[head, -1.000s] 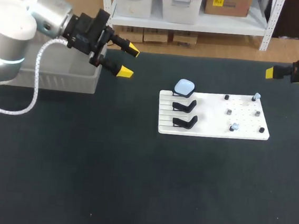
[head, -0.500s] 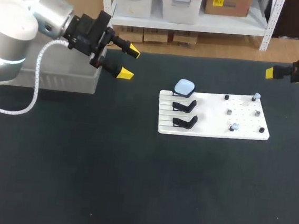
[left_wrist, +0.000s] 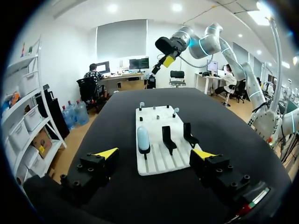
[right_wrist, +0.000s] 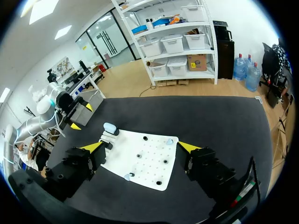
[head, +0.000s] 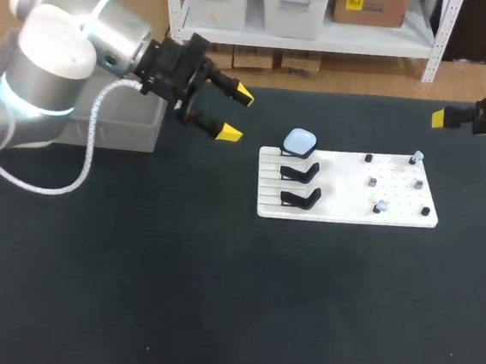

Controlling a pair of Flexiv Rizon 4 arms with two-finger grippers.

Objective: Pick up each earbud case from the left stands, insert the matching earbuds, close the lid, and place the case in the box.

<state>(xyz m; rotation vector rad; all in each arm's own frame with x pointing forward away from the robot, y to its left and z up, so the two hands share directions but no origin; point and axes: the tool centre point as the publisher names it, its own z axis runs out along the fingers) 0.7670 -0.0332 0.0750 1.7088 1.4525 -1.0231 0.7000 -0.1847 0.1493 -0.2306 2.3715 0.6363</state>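
Observation:
A pale blue earbud case [head: 299, 141] rests on the rear stand at the left end of the white board [head: 346, 188]. The two black stands [head: 301, 172] in front of it are bare. Small pale earbuds [head: 416, 156] sit on pegs at the board's right end. My left gripper [head: 235, 114] hovers open, left of the board and above the table. In the left wrist view the left gripper [left_wrist: 155, 154] faces the case [left_wrist: 143, 138] with nothing between its fingers. My right gripper [right_wrist: 140, 147] hangs open above the table, off to the right of the board [right_wrist: 145, 161], with nothing in it.
A grey box [head: 131, 133] stands at the table's back left, partly behind my left arm. Dark pegs [head: 370, 182] dot the board's right half. Black table top lies all around the board.
My left arm has swung right, from over the grey box toward the board, its gripper still open. The right arm has not moved.

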